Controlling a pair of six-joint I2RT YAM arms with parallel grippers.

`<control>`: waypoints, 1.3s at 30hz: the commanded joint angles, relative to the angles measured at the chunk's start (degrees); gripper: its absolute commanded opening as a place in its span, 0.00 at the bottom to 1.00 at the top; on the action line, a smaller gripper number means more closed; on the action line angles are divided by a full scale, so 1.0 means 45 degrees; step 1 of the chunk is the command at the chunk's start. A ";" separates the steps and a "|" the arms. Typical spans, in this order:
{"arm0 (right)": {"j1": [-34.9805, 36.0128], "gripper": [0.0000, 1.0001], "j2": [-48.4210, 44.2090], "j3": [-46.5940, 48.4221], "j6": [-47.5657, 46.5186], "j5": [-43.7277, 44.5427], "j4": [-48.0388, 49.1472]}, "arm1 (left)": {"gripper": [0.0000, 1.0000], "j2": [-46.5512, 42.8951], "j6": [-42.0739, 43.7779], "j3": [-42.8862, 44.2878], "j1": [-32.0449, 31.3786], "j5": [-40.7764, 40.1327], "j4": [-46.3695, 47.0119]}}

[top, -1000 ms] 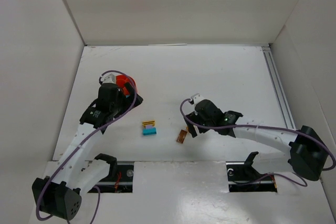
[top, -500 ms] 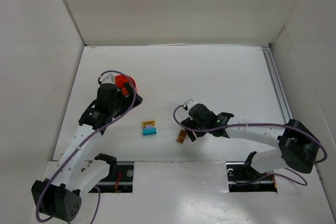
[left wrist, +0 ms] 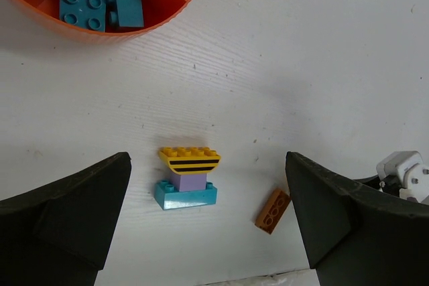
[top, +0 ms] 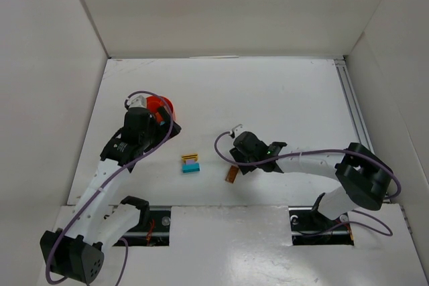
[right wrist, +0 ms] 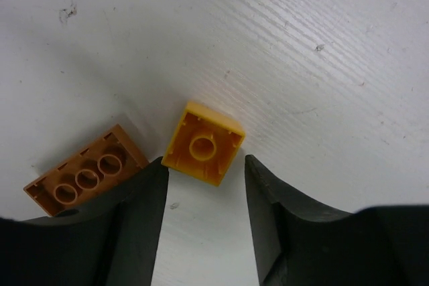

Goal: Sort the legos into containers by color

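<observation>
An upside-down yellow brick [right wrist: 203, 152] lies on the white table between the tips of my right gripper [right wrist: 204, 172]. The left finger [right wrist: 137, 212] touches its corner, while a thin gap separates it from the right finger [right wrist: 281, 212]. Beside it lies an upside-down brown brick [right wrist: 86, 171], partly under the left finger. My left gripper [left wrist: 208, 212] hangs wide open above a small stack [left wrist: 190, 179]: a striped yellow piece on a lilac one on a teal brick. The orange bowl [left wrist: 134, 28], split into compartments, holds two teal bricks [left wrist: 80, 6]. From above, the right gripper [top: 238, 155] covers the yellow brick.
From above, the bowl [top: 163, 105] sits under the left arm, the stack [top: 190, 163] mid-table and the brown brick [top: 230, 175] to its right. White walls enclose the table; a rail [top: 355, 112] runs along its right side.
The right arm has slid left toward the brown brick, and its jaws have narrowed from wide to close around the yellow brick. The left arm has not moved.
</observation>
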 commanded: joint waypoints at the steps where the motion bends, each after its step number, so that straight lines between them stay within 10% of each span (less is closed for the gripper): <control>1: 0.0081 0.54 -0.0004 0.0444 -0.0179 0.0209 0.0969 | 0.99 -0.0320 0.0006 0.0177 -0.0047 -0.0400 -0.0146; 14: 0.0081 0.27 0.0112 0.0697 -0.0980 0.0092 0.1283 | 0.99 -0.0320 -0.0268 0.0294 -0.0047 -0.1142 -0.0654; 20: 0.0081 0.63 0.0542 0.1245 -0.0981 0.0209 0.1127 | 0.99 -0.0027 -0.0561 0.0411 -0.0047 -0.1260 -0.0908; 39: 0.0081 0.54 0.1324 0.1480 0.0423 0.0832 0.0973 | 0.99 -0.0260 -0.0307 0.0528 -0.0047 -0.1260 -0.1533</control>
